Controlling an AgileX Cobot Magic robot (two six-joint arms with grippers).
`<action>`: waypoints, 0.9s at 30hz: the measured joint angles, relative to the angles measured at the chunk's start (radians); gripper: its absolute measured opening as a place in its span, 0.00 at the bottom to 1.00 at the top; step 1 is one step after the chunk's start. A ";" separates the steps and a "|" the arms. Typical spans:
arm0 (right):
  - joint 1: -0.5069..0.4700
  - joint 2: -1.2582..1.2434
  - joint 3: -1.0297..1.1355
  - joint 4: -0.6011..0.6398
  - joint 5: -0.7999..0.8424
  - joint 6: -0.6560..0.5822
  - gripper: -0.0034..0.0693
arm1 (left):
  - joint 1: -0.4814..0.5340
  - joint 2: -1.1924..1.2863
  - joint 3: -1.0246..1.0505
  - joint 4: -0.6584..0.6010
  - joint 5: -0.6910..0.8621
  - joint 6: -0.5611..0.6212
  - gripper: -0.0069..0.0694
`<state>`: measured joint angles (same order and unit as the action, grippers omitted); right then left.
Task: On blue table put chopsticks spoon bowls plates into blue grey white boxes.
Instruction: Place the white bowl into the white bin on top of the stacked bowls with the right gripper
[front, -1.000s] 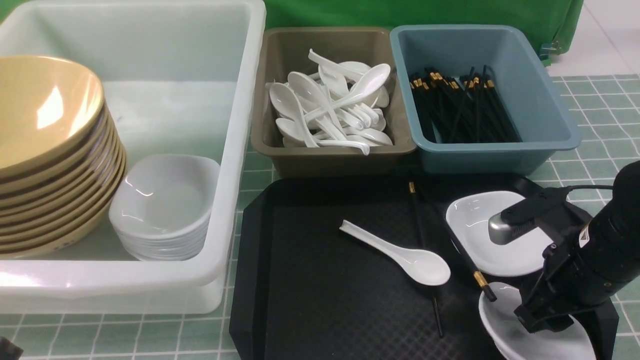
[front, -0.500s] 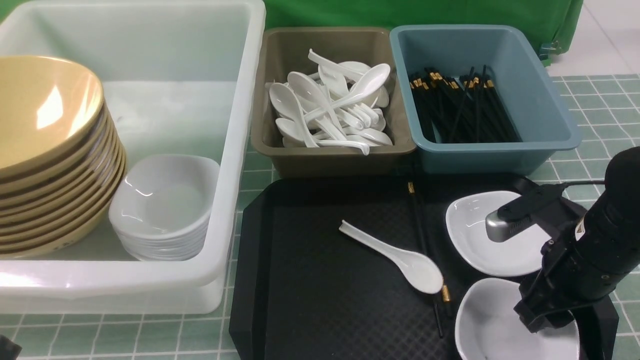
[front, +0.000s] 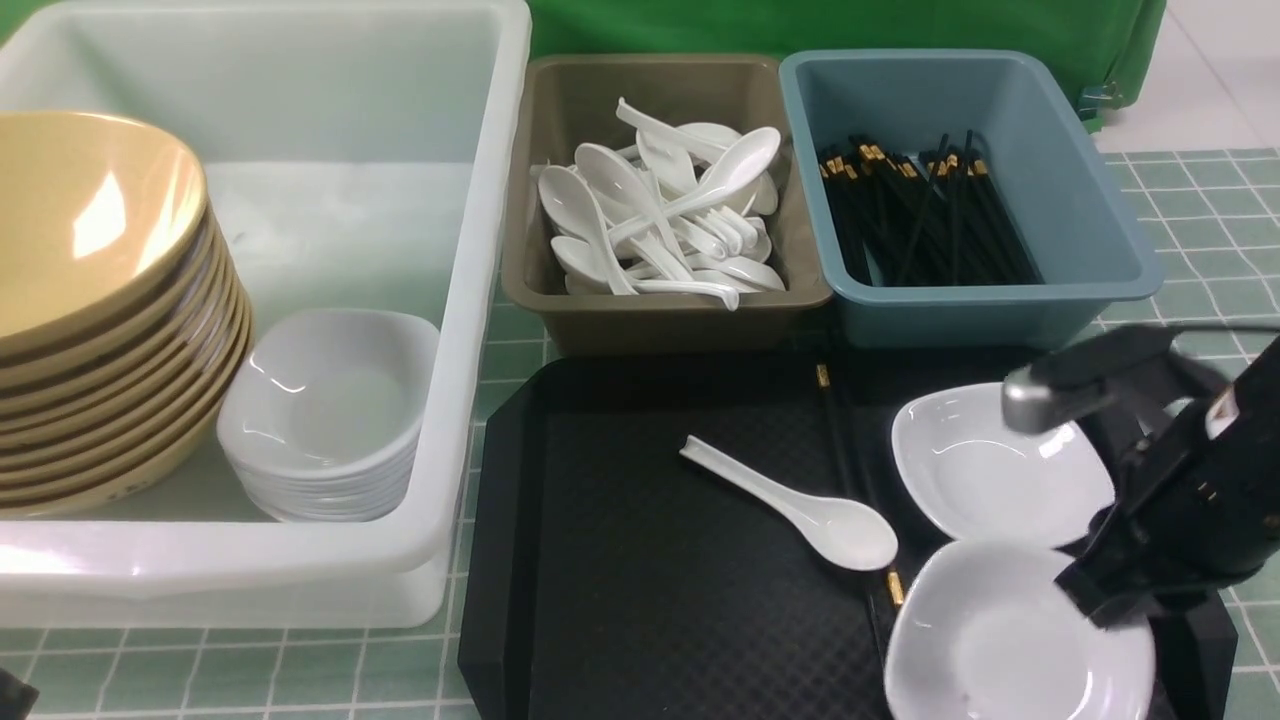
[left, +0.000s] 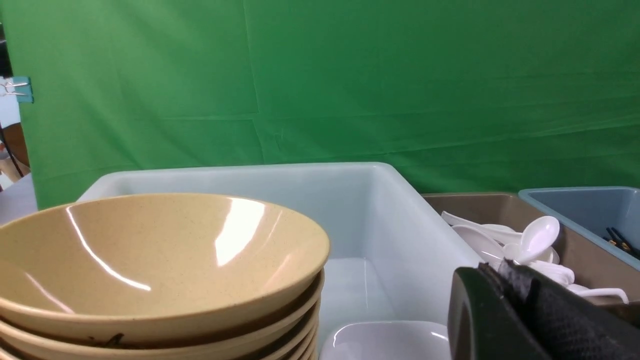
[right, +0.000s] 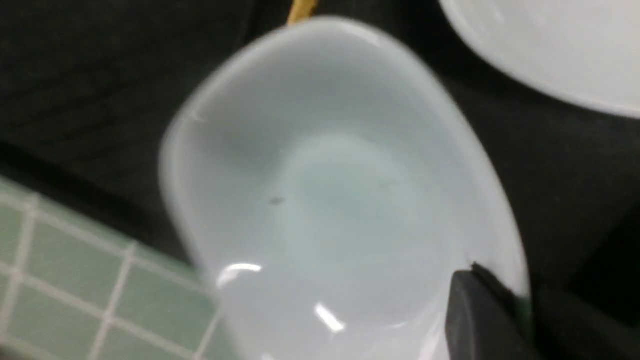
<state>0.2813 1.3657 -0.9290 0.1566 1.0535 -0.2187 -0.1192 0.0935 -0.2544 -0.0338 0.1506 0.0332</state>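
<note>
My right gripper (front: 1100, 600) is shut on the right rim of a white bowl (front: 1000, 640) at the front right of the black tray (front: 640, 560), holding it tilted just above the tray. In the right wrist view one finger (right: 480, 315) pinches the bowl (right: 340, 200) at its rim. A second white dish (front: 990, 470) lies behind it. A white spoon (front: 800, 505) and black chopsticks (front: 840, 440) lie on the tray. My left gripper (left: 500, 272) is shut and empty, beside the white box.
The white box (front: 480, 300) holds stacked tan bowls (front: 90, 300) and stacked white bowls (front: 330, 410). The grey box (front: 660, 325) holds spoons; the blue box (front: 1000, 315) holds chopsticks. Both stand behind the tray on the green checked cloth.
My right gripper has raised the white bowl and drawn it left. The chopstick resting across the bowl has slid off beside the spoon. The left arm has not moved.
</note>
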 joint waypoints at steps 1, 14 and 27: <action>0.000 -0.025 -0.025 0.014 0.020 0.000 0.16 | 0.000 0.000 0.000 0.000 0.000 0.000 0.10; 0.394 0.103 -0.474 0.293 -0.451 -0.276 0.16 | 0.000 -0.001 0.000 0.001 -0.003 0.000 0.10; 0.488 0.675 -0.928 0.316 -0.496 -0.449 0.18 | 0.000 -0.001 0.000 0.019 -0.003 0.000 0.10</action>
<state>0.7692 2.0402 -1.8573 0.4730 0.5579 -0.6676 -0.1192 0.0923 -0.2544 -0.0151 0.1479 0.0332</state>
